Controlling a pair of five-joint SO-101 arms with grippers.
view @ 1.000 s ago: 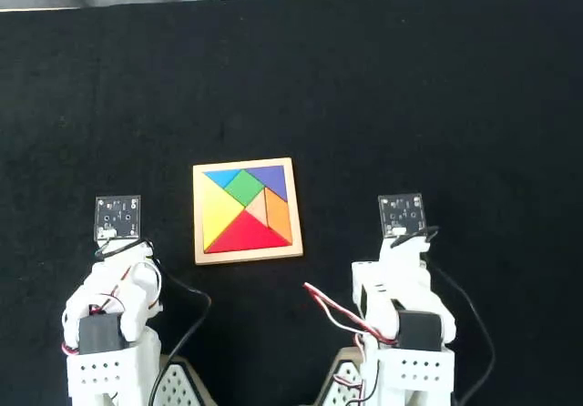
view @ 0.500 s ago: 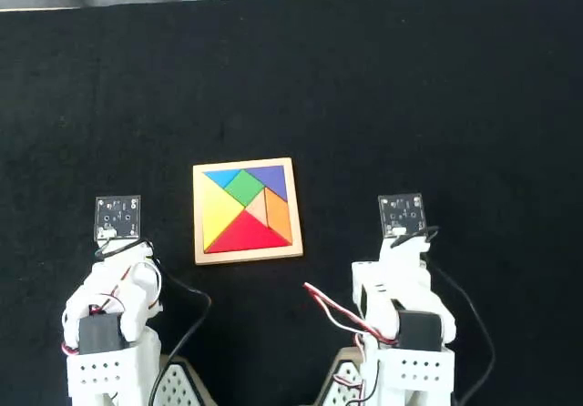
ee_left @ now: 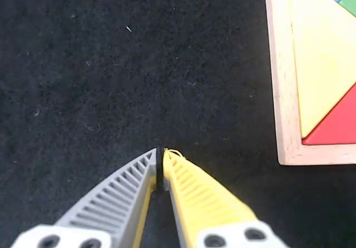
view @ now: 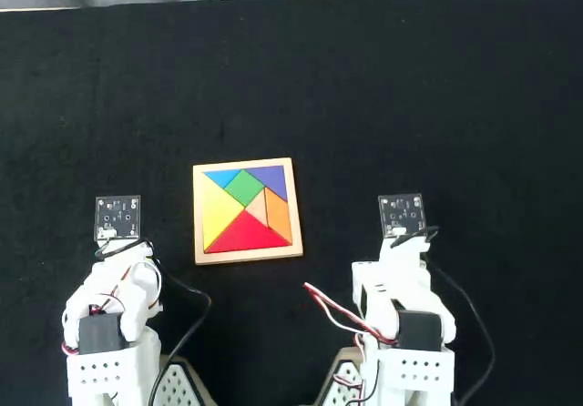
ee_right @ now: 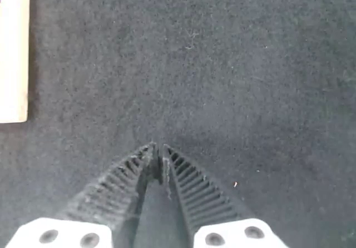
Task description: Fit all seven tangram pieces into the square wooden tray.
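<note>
— Location of the square wooden tray (view: 197, 242)?
— Flat on the black tabletop (view: 410, 96), between the two arms and nearer the edge where they are mounted. Seven coloured pieces (view: 217, 217) lie inside it, flush and edge to edge, filling the square.
— Left claw (ee_left: 161, 154)?
— Closed, tips touching, over the cloth near the tray's corner on that arm's side.
— Right claw (ee_right: 157, 150)?
— Closed likewise, tips together, over the cloth, apart from the tray's rim.
</note>
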